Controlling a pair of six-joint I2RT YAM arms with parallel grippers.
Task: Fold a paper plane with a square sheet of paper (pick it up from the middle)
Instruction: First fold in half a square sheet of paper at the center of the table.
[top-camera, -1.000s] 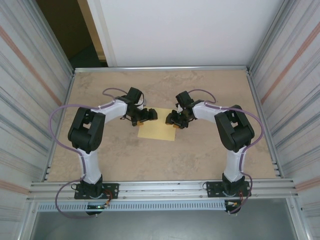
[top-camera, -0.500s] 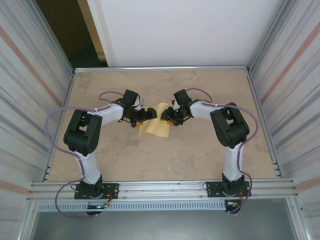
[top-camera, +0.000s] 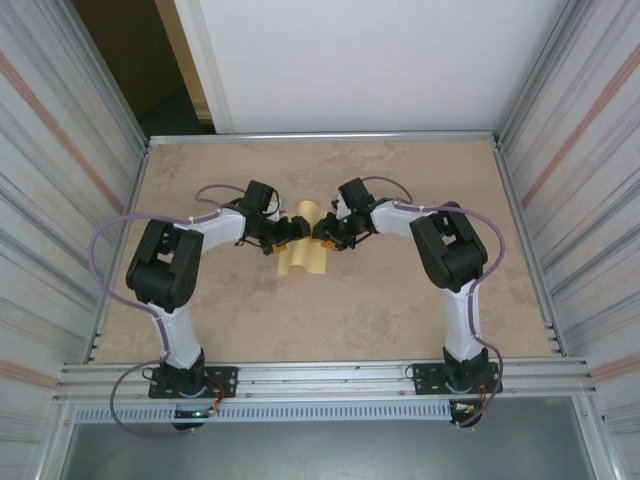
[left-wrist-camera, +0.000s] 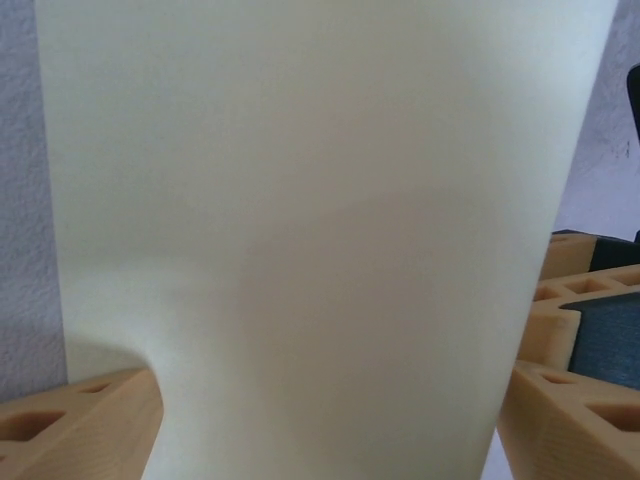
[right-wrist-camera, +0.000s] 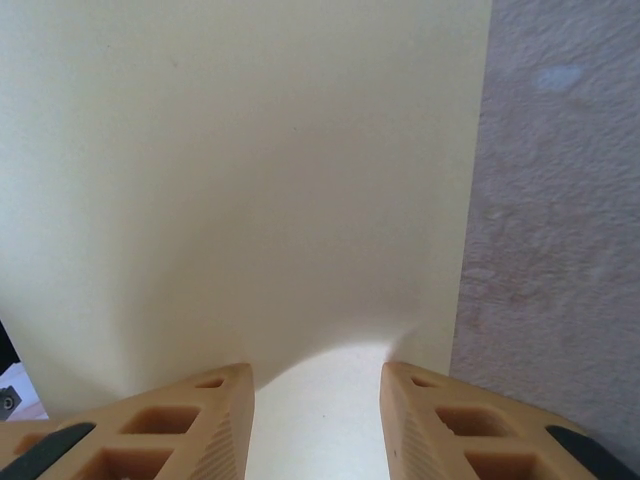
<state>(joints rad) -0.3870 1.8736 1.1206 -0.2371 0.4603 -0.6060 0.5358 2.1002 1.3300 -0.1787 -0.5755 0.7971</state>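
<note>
From above, the square sheet of paper (top-camera: 303, 255) sat mid-table with its side edges hidden under your left gripper (top-camera: 291, 232) and right gripper (top-camera: 322, 232). You'd brought them closer than a second ago, bowing the flat sheet into a hump, ridge running near to far. Left wrist: paper cut off by the frame, fingers (left-wrist-camera: 85, 430) wide apart, clamping nothing. Right wrist: fingers (right-wrist-camera: 190, 425) parted, paper between them, unclamped.
</note>
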